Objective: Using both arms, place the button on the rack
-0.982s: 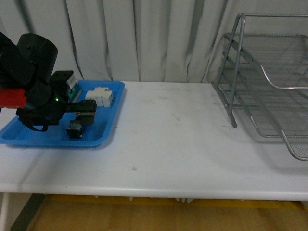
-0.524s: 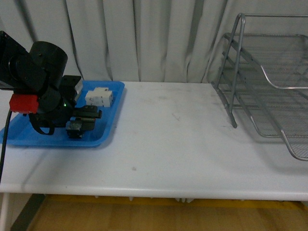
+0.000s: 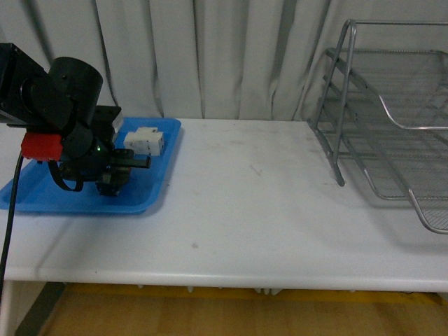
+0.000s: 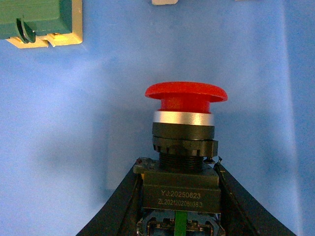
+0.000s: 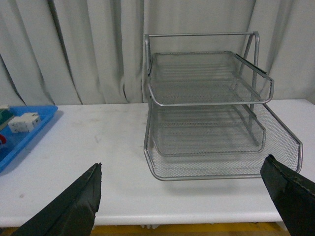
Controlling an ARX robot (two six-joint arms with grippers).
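Button (image 4: 186, 105), clamped by its black body in my left gripper (image 4: 178, 169), rides slightly higher over the blue tray (image 3: 42, 199) than a second ago, so I judge the lift has begun; my right gripper (image 5: 181, 164) waits spread and empty, facing the rack (image 5: 206, 113).

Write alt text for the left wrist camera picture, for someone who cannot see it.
A button with a red mushroom cap and a black body fills the close-up, held between the two black fingers of the left gripper. A blue tray lies behind it. A green block sits on the tray at one corner of the picture.
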